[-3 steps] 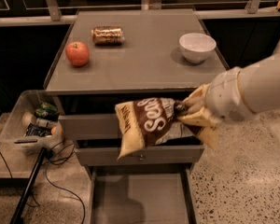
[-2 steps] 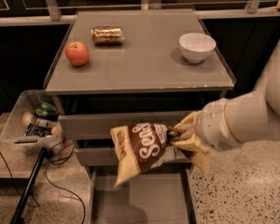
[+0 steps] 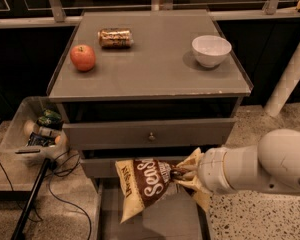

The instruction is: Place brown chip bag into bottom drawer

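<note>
My gripper (image 3: 186,174) is shut on the right end of the brown chip bag (image 3: 145,184), a dark-brown crinkly bag with white script and pale yellow ends. The bag hangs tilted, its left end down, just above the pulled-out bottom drawer (image 3: 165,219), whose flat grey floor shows at the lower edge of the camera view. My white arm (image 3: 260,169) reaches in from the right, in front of the cabinet's lower drawers.
On the grey cabinet top (image 3: 150,69) lie a red apple (image 3: 83,57), a gold-brown can (image 3: 115,37) on its side and a white bowl (image 3: 211,50). A drawer with a round knob (image 3: 151,136) is above the bag. A clear bin (image 3: 37,129) and cables are on the left.
My gripper has carried the chip bag lower, from the level of the middle drawers down to just above the open bottom drawer. The arm has dropped with it.
</note>
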